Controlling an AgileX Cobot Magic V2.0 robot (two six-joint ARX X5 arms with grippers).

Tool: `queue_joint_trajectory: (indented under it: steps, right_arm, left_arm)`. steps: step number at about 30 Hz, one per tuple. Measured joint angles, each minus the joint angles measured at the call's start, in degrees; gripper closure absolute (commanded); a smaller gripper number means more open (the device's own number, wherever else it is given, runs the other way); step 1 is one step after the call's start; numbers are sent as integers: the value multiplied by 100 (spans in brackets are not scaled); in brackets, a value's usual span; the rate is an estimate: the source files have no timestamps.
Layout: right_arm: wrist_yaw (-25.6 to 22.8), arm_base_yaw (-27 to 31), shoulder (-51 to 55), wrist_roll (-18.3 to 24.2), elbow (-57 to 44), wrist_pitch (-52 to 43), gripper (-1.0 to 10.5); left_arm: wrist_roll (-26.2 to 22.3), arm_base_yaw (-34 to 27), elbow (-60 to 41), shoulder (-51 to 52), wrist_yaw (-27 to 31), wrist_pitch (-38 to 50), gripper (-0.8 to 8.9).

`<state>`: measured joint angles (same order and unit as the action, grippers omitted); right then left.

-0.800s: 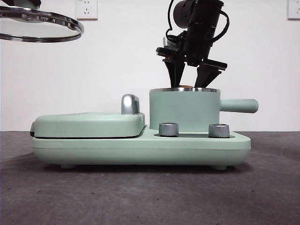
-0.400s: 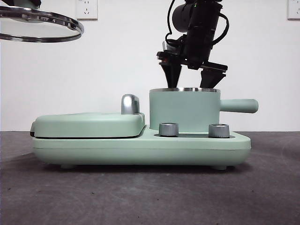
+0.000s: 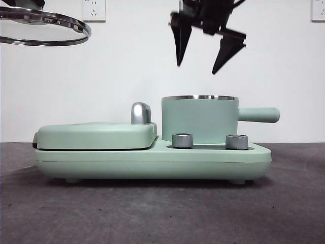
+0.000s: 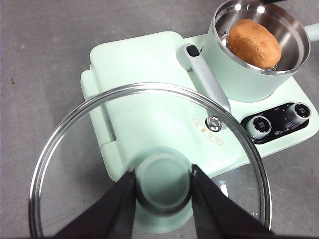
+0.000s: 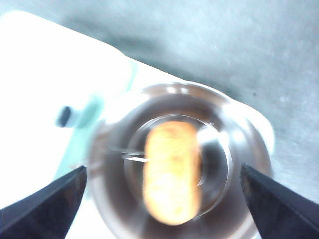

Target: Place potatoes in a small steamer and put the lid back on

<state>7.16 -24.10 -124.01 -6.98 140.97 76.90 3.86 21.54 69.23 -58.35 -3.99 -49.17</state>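
**Resting in the pot: potato down, lid aloft**

Lying inside the small steamer [image 4: 259, 47] is the potato [image 4: 254, 43], an orange-brown lump on the steel inner floor, seen from above in both wrist views. From the front view it is hidden behind the mint-green wall of the small steamer [image 3: 199, 119], whose straight side handle points away from the griddle cover [image 3: 96, 134].

Above the pot's open mouth hangs the right gripper [image 3: 200, 48], its two black jaws spread wide and holding nothing, well clear of the steel rim. Its own wrist view is blurred, yet the potato [image 5: 172, 172] shows between the spread jaw tips.

Off to the side and high up, the left gripper [image 4: 162, 189] pinches the green knob of the glass lid [image 4: 149, 159], jaws pressed against either side of it. In the front view the lid [image 3: 45, 25] shows as a steel ring at the top corner, above the griddle end of the green base [image 3: 152, 162]. Two silver dials [image 3: 183, 140] sit on the base in front of the pot.
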Motion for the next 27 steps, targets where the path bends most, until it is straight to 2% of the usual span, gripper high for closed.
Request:
queue_joint_trajectory:
  steps: [4, 7, 16, 22, 27]
  right_arm:
    - [144, -46, 398, -31, -262, 0, 458]
    - [28, -61, 997, -13, -874, 2, 458]
    - [-122, -68, 3536, 129, -3644, 2, 458]
    - [-81, -306, 5152, 164, -5582, -44, 458]
    - [125, -433, 6894, 70, -7241, -1095, 458]
  left_arm:
    - [0, 0, 0, -87, -2, 4, 796]
    - [0, 0, 0, -170, 0, 4, 796]
    - [0, 0, 0, -330, -2, 136, 796]
    - [0, 0, 0, -376, -2, 234, 796]
    - [11, 2, 0, -380, -92, 387, 796]
